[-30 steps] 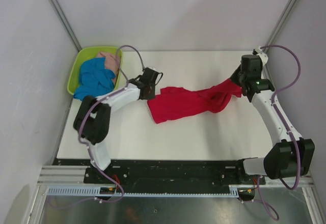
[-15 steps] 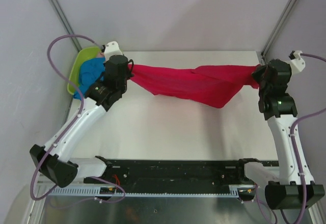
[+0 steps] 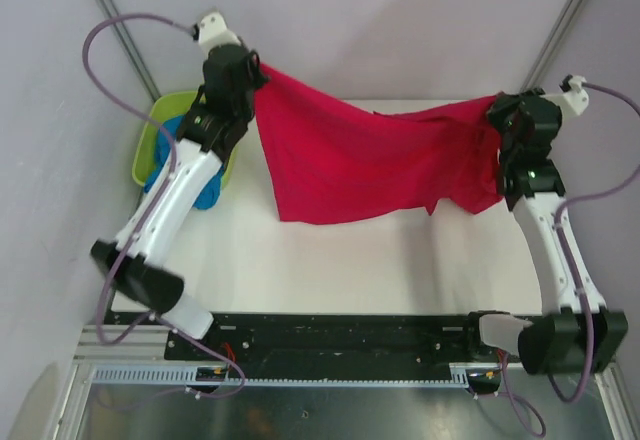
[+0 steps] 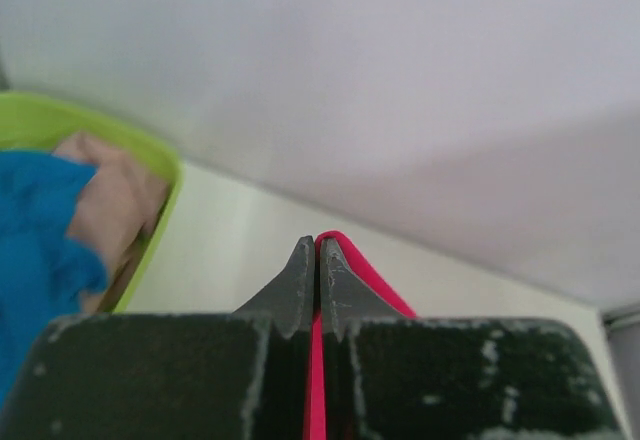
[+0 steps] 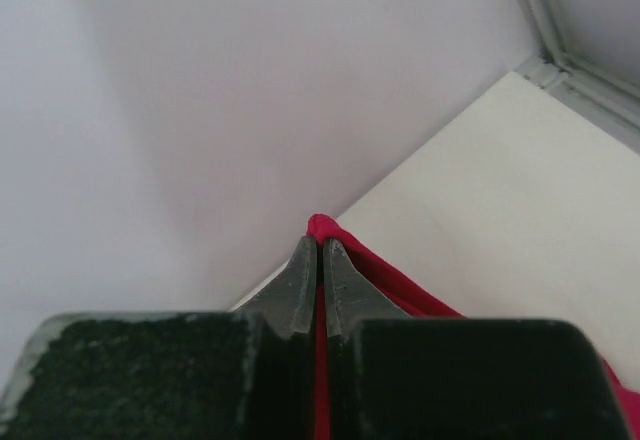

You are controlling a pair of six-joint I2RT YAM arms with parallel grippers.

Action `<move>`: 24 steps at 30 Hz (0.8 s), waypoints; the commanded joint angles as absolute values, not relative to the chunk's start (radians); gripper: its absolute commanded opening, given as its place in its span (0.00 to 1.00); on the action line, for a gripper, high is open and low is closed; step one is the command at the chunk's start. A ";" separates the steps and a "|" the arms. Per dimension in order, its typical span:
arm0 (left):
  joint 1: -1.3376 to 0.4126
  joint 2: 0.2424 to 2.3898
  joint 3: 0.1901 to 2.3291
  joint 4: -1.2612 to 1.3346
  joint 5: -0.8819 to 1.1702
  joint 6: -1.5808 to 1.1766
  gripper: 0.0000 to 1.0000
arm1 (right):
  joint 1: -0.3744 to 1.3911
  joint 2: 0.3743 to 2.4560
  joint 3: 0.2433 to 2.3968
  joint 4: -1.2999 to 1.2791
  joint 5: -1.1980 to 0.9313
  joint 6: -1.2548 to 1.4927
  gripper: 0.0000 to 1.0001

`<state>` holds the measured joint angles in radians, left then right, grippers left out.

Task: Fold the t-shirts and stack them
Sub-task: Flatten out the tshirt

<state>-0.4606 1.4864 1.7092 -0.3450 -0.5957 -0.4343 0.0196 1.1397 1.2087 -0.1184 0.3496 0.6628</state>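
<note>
While the bright red cloth t-shirt (image 3: pixel 370 165) hangs spread between the two arms, it fills the upper middle of the top view as a broad sheet. Its upper edge runs from the upper left of the frame down toward the right and dips in the middle. Its lower hem hangs uneven over the far half of the white desk (image 3: pixel 350 270); whether the hem touches the surface cannot be told.

Left hand (image 3: pixel 255 65): raised high at the upper left of the top view, above the level of the other. Its two dark fingers are pressed together on a corner of the red t-shirt, and in the left wrist view a thin red strip shows between them.

Right hand (image 3: pixel 497 110): at the upper right of the top view, near the far right corner of the desk. It too is pinched tight on an edge of the red t-shirt, and the right wrist view shows red cloth nipped between the fingers and falling away to the lower right.

Bright blue cloth t-shirt (image 4: pixel 35 240): crumpled inside the lime-green plastic basket (image 3: pixel 148 140) at the left edge of the desk, partly covered by the left arm in the top view.

Pale pink cloth t-shirt (image 4: pixel 110 205): lies in the same basket, touching the blue one, against the rim.
</note>
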 commanded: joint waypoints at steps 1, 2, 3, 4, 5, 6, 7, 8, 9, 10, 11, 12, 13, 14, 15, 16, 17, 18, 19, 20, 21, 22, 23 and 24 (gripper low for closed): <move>-0.386 1.689 1.998 -0.258 -0.471 -0.475 0.00 | -0.008 1.299 1.304 0.180 0.281 0.702 0.00; -0.371 1.742 2.084 -0.259 -0.432 -0.479 0.00 | -0.019 1.336 1.334 0.213 0.261 0.708 0.00; -0.360 1.792 2.164 -0.258 -0.394 -0.480 0.00 | -0.028 1.367 1.370 0.234 0.246 0.712 0.00; -0.349 1.836 2.250 -0.260 -0.356 -0.478 0.00 | -0.036 1.396 1.410 0.245 0.232 0.717 0.00; -0.342 1.877 2.331 -0.259 -0.326 -0.470 0.00 | -0.045 1.423 1.456 0.251 0.212 0.722 0.00; -0.336 1.910 2.407 -0.259 -0.303 -0.459 0.00 | -0.055 1.445 1.505 0.253 0.193 0.725 0.00; -0.332 1.936 2.475 -0.258 -0.284 -0.452 0.00 | -0.064 1.463 1.549 0.254 0.173 0.727 0.00; -0.327 1.954 2.526 -0.256 -0.269 -0.446 0.00 | -0.074 1.478 1.591 0.256 0.153 0.730 0.00; -0.320 1.961 2.559 -0.255 -0.258 -0.445 0.00 | -0.084 1.488 1.624 0.257 0.133 0.735 0.00; -0.312 1.956 2.570 -0.252 -0.250 -0.447 0.00 | -0.092 1.490 1.652 0.255 0.117 0.739 0.00; -0.302 1.942 2.564 -0.250 -0.247 -0.450 0.00 | -0.100 1.487 1.666 0.252 0.102 0.745 0.00; -0.293 1.919 2.536 -0.249 -0.247 -0.458 0.00 | -0.109 1.475 1.667 0.247 0.092 0.754 0.00; -0.285 1.887 2.491 -0.248 -0.246 -0.465 0.00 | -0.118 1.460 1.656 0.235 0.084 0.761 0.00; -0.281 1.852 2.428 -0.248 -0.247 -0.469 0.00 | -0.126 1.444 1.638 0.217 0.073 0.766 0.00; -0.278 1.805 2.356 -0.247 -0.248 -0.468 0.00 | -0.134 1.426 1.604 0.199 0.059 0.769 0.00; -0.276 1.758 2.266 -0.247 -0.250 -0.471 0.00 | -0.142 1.408 1.557 0.180 0.042 0.773 0.00; -0.275 1.713 2.168 -0.246 -0.250 -0.478 0.00 | -0.151 1.390 1.503 0.157 0.027 0.778 0.00; -0.275 1.667 2.054 -0.242 -0.246 -0.494 0.00 | -0.159 1.376 1.443 0.128 -0.011 0.783 0.00; -0.275 1.623 1.931 -0.237 -0.234 -0.513 0.00 | -0.165 1.365 1.369 0.090 -0.045 0.786 0.00; -0.275 1.583 1.812 -0.227 -0.220 -0.530 0.00 | -0.169 1.358 1.298 0.057 -0.069 0.786 0.00; -0.277 1.545 1.664 -0.213 -0.212 -0.550 0.00 | -0.170 1.354 1.221 0.031 -0.090 0.789 0.00; -0.278 1.512 1.527 -0.196 -0.206 -0.577 0.00 | -0.171 1.355 1.148 0.018 -0.108 0.792 0.00; -0.280 1.486 1.406 -0.173 -0.192 -0.600 0.00 | -0.171 1.364 1.078 -0.010 -0.123 0.793 0.01; -0.284 1.465 1.289 -0.147 -0.180 -0.617 0.00 | -0.172 1.381 1.021 -0.037 -0.134 0.790 0.08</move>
<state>-0.2790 1.5047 1.6524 -0.1829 -0.2317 -0.5220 -0.1680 1.3094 1.2346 0.1394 -0.0296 0.7746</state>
